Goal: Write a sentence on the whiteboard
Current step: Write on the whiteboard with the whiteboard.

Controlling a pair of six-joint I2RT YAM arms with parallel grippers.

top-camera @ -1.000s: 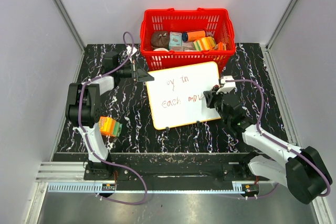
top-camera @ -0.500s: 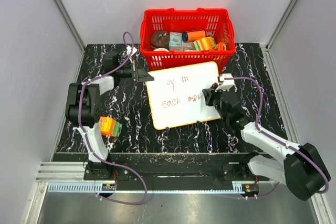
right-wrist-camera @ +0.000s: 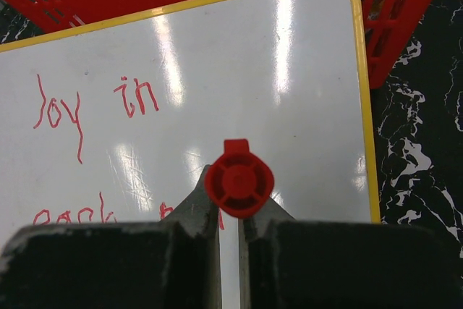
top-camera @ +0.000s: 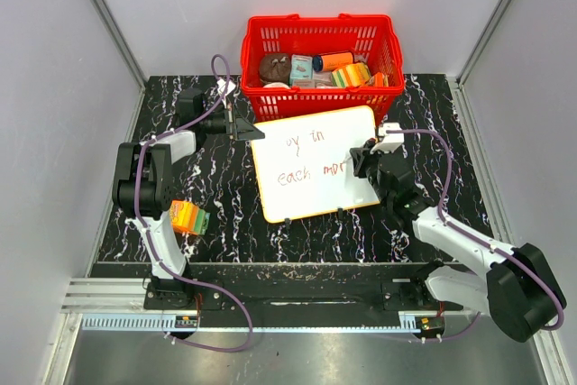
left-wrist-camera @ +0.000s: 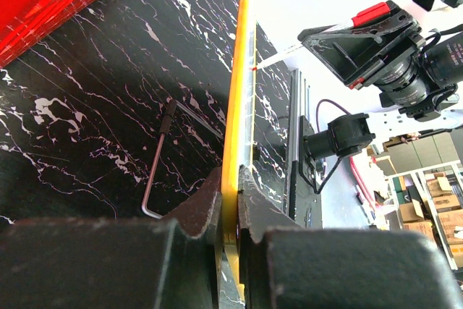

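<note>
The whiteboard (top-camera: 361, 132), white with an orange-yellow rim, lies tilted on the black marbled table in front of the basket. The sentence (top-camera: 303, 139) is in red: "joy in" above, "each" and a few more letters (top-camera: 313, 175) below. My left gripper (top-camera: 255, 131) is shut on the board's upper-left rim (left-wrist-camera: 236, 106), one finger on each face (left-wrist-camera: 231, 200). My right gripper (top-camera: 365, 161) is shut on a red marker (right-wrist-camera: 239, 179) standing over the board (right-wrist-camera: 289, 70), its tip at the end of the lower line. The writing (right-wrist-camera: 94, 103) shows left of the jaws (right-wrist-camera: 230, 222).
A red basket (top-camera: 320, 51) holding several items stands behind the board. An orange and green box (top-camera: 189, 217) sits by the left arm's base. The board's bent wire stand shows behind the board. Grey walls close both sides.
My right gripper has shifted a little toward the basket with the marker. The left gripper and the board have stayed put.
</note>
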